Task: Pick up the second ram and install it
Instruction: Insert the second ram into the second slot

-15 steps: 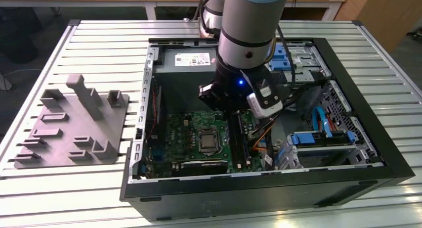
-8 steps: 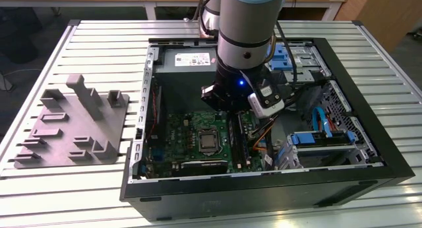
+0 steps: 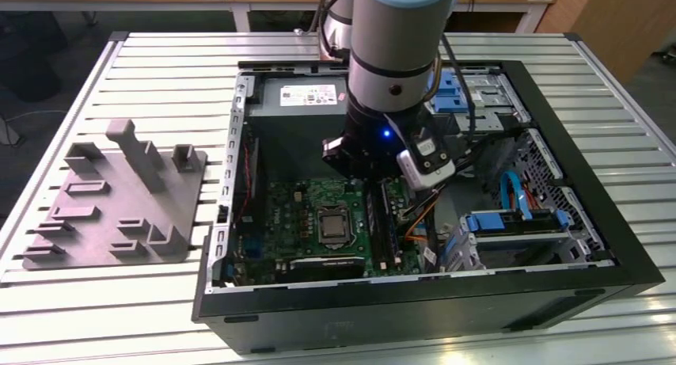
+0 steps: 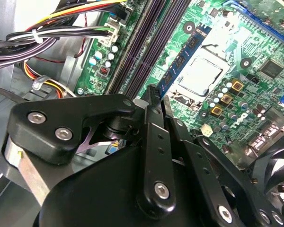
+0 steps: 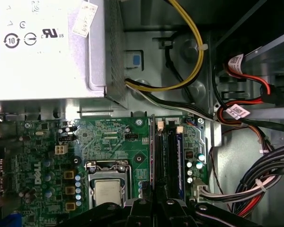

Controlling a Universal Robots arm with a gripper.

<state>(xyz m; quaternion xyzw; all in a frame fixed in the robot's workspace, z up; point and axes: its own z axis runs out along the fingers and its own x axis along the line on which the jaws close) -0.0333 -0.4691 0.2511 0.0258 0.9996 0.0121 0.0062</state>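
**Gripper.** In the second wrist view my gripper [image 4: 156,94] has its black fingers [image 4: 151,123] drawn narrow, closed on the near end of the second ram [image 4: 180,61]. The contact itself is partly hidden, so the grip appears firm but I cannot confirm it fully.

**Second ram.** The dark-blue stick stands on edge above the memory slots [image 4: 142,52], on the side nearest the CPU socket [image 4: 201,75]. In the first wrist view it reads as a thin dark line [image 5: 154,151] running away from my gripper [image 5: 156,208], parallel to the slots.

**Board.** The green motherboard [image 5: 109,137] lies flat beneath. A cable bundle [image 4: 61,33] runs beside the slots on the side away from the socket.

**Beyond.** The silver power supply [image 5: 42,47] sits past the board's far edge.

**Exterior view.** My arm [image 3: 391,56] reaches down into the open computer case [image 3: 591,183]. The grey fixture [image 3: 116,199] lies at 9 o'clock of the case, well apart, on the slatted table [image 3: 106,302].
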